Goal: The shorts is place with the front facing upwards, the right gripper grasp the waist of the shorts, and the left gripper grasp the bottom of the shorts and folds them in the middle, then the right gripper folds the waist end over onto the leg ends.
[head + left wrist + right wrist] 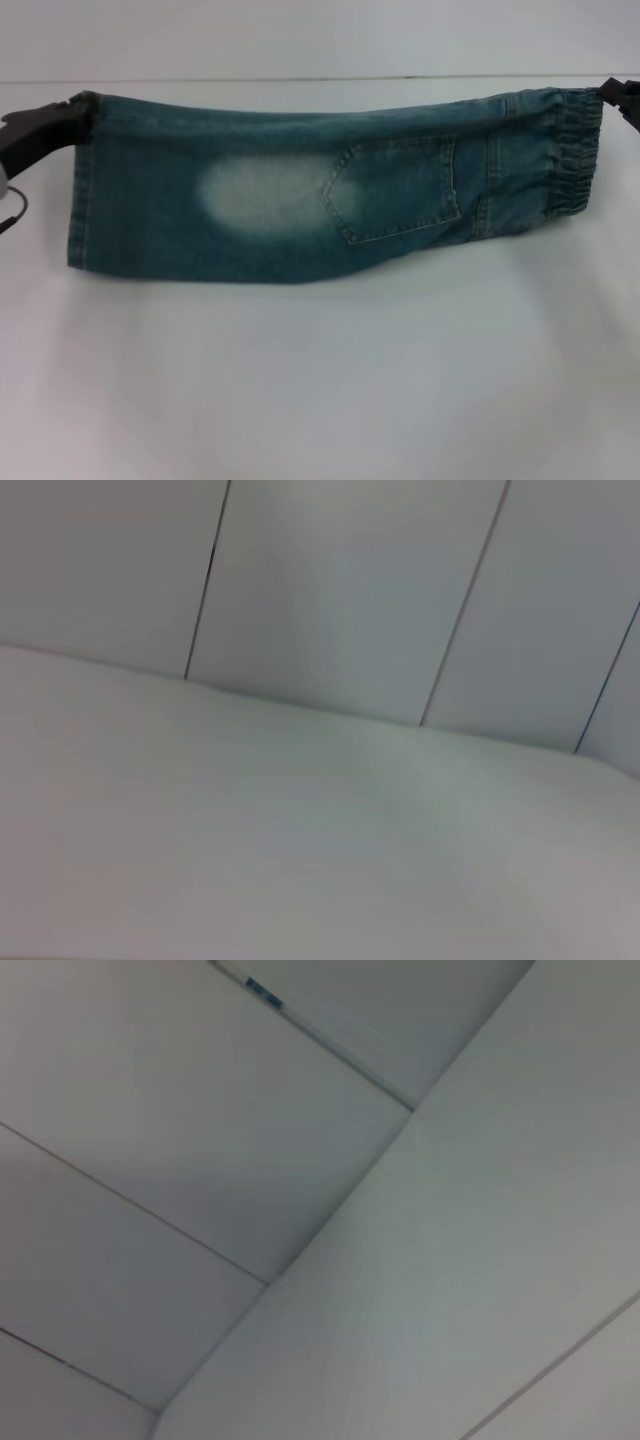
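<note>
The blue denim shorts (300, 190) hang stretched sideways above the white table (320, 390) in the head view, folded lengthwise with a pocket (395, 190) showing. My left gripper (72, 112) holds the top corner of the leg end at the far left. My right gripper (606, 92) holds the top corner of the elastic waist (575, 150) at the far right. Both are shut on the fabric. The lower edge of the shorts hangs free. Neither wrist view shows the shorts or any fingers.
Behind the table stands a pale panelled wall (340, 590) with dark vertical seams, also visible in the right wrist view as the wall (180, 1110). The table's far edge (300, 80) runs just behind the shorts.
</note>
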Robot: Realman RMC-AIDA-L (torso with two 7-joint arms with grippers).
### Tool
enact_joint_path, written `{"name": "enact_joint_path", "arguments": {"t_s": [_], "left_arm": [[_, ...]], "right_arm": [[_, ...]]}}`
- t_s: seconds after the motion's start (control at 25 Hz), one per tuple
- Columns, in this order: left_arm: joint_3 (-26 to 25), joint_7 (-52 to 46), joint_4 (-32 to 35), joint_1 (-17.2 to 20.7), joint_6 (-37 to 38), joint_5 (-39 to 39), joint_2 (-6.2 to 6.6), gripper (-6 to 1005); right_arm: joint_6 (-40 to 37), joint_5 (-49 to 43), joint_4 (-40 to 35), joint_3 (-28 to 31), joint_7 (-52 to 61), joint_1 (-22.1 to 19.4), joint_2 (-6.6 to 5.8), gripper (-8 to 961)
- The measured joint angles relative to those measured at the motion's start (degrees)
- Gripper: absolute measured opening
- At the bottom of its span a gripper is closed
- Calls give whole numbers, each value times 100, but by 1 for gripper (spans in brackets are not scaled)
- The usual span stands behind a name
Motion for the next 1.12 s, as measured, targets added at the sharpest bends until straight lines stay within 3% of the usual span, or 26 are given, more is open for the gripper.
{"name": "enact_joint_path", "arguments": {"t_s": [0.4,0.52,0.72,0.92,1.12], "left_arm": [[271,293,-346,-162,-544,-133,-37,41],[314,295,-290,-111,-477,-192,-37,260],[336,457,-16,102,167,-201,-49,467],[346,881,172,388,1153,-251,-52,575],[331,1696,-44,628,1655,-756,-79,682]], "right_arm": [[742,-33,65,-426,-1127,259,127,40],[754,-24,-11,-508,-1349,206,131,163],[241,-3,-360,-506,-1409,-175,131,387],[-777,-8,-664,-505,-1357,-791,116,601],[-1092,-93,-689,-528,-1402,-1155,119,786]]}}
